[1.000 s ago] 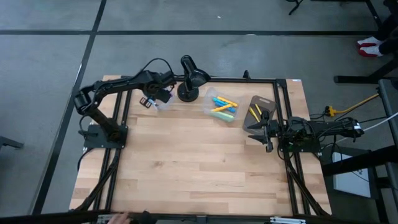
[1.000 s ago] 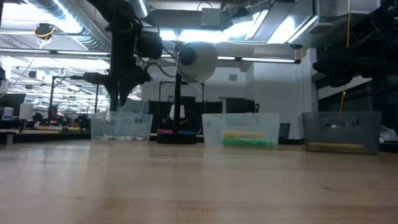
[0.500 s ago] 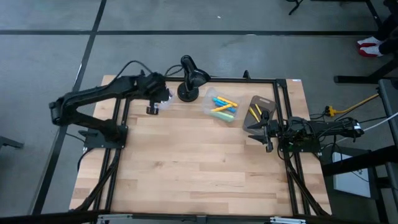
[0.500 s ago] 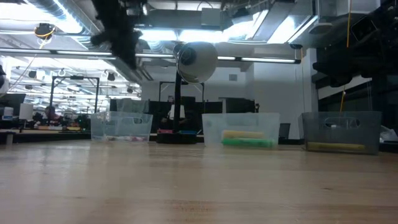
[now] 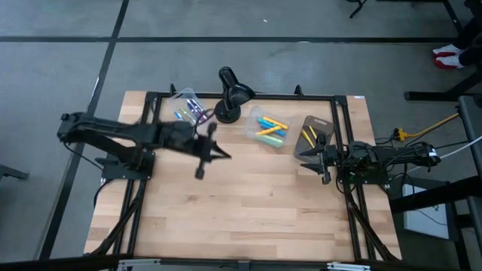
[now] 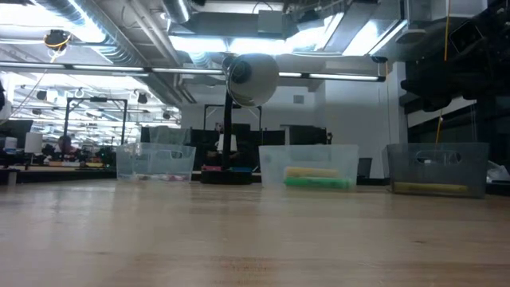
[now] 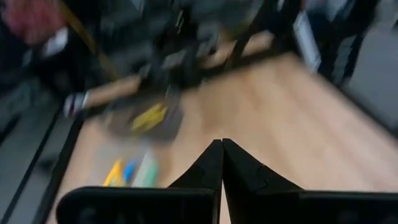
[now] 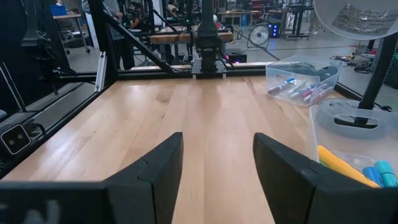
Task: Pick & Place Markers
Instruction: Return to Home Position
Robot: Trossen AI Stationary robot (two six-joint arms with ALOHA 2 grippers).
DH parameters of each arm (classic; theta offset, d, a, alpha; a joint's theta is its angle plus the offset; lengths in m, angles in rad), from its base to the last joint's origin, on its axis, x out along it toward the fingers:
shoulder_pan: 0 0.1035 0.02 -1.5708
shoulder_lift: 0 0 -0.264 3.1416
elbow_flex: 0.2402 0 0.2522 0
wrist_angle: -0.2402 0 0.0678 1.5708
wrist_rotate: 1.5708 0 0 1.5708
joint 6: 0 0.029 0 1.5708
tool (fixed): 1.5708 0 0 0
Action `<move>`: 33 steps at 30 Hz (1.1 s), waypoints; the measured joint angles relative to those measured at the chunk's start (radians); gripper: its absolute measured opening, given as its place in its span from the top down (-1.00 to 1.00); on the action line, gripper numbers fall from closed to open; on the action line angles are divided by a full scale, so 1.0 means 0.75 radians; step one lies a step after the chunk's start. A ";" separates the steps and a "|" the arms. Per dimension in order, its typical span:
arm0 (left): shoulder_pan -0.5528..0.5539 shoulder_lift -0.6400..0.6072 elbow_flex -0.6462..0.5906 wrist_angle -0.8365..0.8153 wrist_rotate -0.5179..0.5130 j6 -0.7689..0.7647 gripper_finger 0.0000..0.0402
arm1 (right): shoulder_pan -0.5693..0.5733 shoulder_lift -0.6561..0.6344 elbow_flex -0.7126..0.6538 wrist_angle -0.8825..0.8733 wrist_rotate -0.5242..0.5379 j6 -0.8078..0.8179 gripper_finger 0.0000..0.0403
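Note:
The markers lie in clear tubs along the table's far edge. The left tub (image 5: 191, 111) holds blue and reddish markers (image 8: 298, 84). The middle tub (image 5: 269, 129) holds yellow, blue and green ones (image 6: 316, 177). The dark right tub (image 5: 314, 133) holds yellow ones (image 6: 430, 188). My left gripper (image 5: 225, 155) hangs blurred above the table's middle, nearer than the left tub. It points toward the right side, and its fingers (image 7: 222, 146) are shut with nothing between them. My right gripper (image 5: 307, 162) waits open (image 8: 217, 149) at the right, by the dark tub, and holds nothing.
A black desk lamp (image 5: 230, 95) stands between the left and middle tubs, its head (image 6: 253, 78) high over them. A black frame rail (image 5: 248, 96) runs along the far edge. Bare wood (image 5: 241, 203) fills the middle and near half of the table.
My left gripper has risen from over the left tub and swung toward the table's middle and near side. It has tipped from pointing down to almost level. It has left the low view, and the left tub with its markers now shows in the high view.

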 joint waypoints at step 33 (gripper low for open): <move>-0.234 -0.611 -1.179 1.139 -0.287 -0.382 0.99 | -0.001 0.000 0.000 0.001 0.000 0.000 0.04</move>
